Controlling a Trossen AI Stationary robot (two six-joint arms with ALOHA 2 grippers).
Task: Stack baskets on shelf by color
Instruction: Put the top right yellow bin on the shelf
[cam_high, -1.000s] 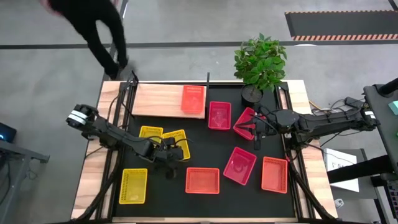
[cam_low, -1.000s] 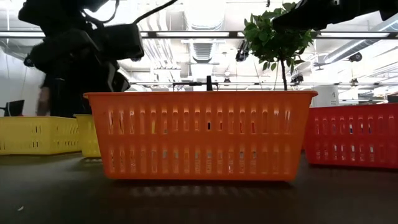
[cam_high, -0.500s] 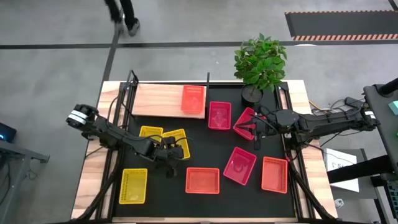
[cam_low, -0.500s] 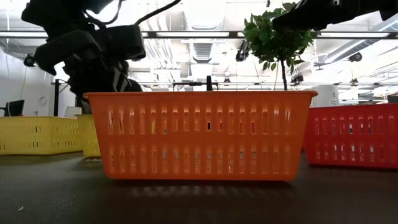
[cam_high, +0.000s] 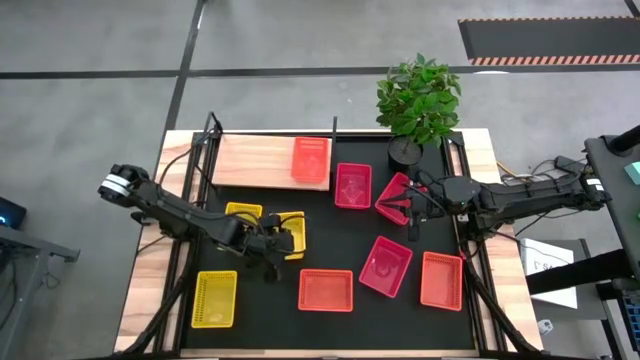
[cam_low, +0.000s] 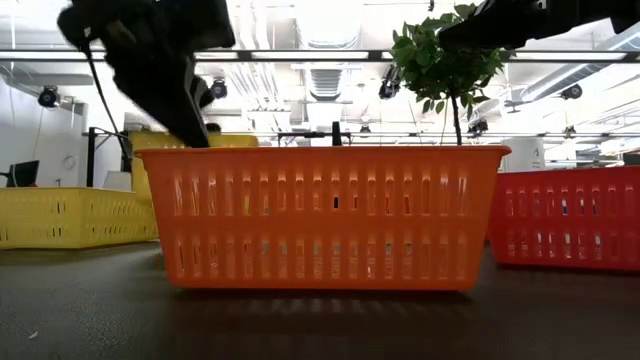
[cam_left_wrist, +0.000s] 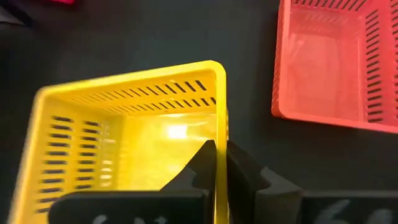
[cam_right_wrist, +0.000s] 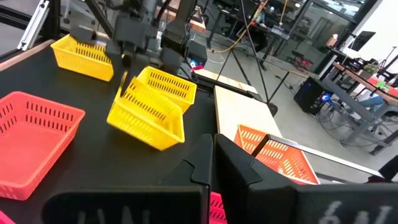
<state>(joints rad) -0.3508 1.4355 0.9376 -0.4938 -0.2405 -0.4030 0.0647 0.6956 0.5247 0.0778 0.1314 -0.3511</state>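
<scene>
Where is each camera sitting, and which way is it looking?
High: above the table, looking straight down; both arms show.
Low: at table height, looking across at an orange basket; the left arm shows above.
Left wrist: on the left arm, looking past its tool, shut on a yellow basket.
Right wrist: on the right arm, past its shut tool, toward the shelf.
Shared: that yellow basket, lifted and tilted, shows in both wrist views.

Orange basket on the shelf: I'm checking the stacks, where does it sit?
High view: the orange basket sits at the shelf's right end, left of a pinkish-red basket.
</scene>
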